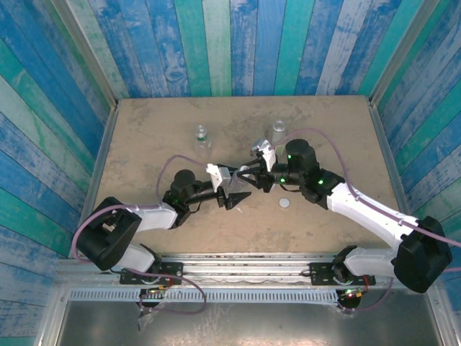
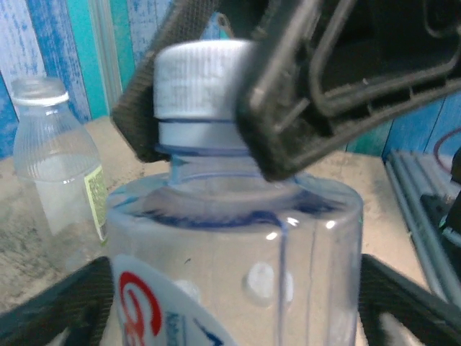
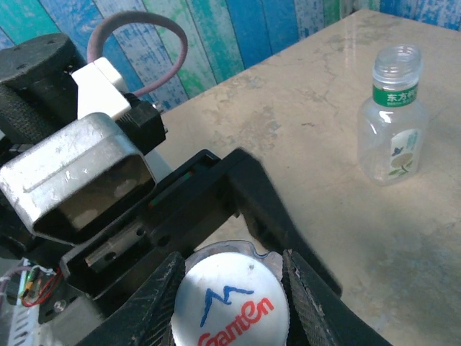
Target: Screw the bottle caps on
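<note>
**A:** Why do we have the blue-tinted bottle (image 2: 238, 238) held in the air above mid-tabletop (image 1: 331, 144), between both arms?

**B:** So one side can steady it while the other twists, we'd judge. Its white cap (image 2: 198, 76) sits on the neck. Our right pincer (image 3: 233, 270) is clamped on that cap from the side, with a finger on each side.

**A:** And the left pincer (image 2: 236, 274)?

**B:** Wide open. Its fingers stand on either side of the bottle's body, just below the shoulder (whether they brush the plastic we cannot tell). With nothing squeezing the body, the turning falls to the right, we'd guess.

**A:** How do we hold the arms?

**B:** The left arm reaches rightward from its base with the wrist about level. The right arm comes in diagonally, wrist tipped slightly down toward the bottle.

**A:** And the rest?

**B:** A loose cap (image 1: 285, 202) lies on the tabletop near the right arm. A green-labelled bottle (image 3: 392, 122) and a ribbed bottle (image 2: 50, 158) stand uncapped farther back, well apart from our pincers.
</note>
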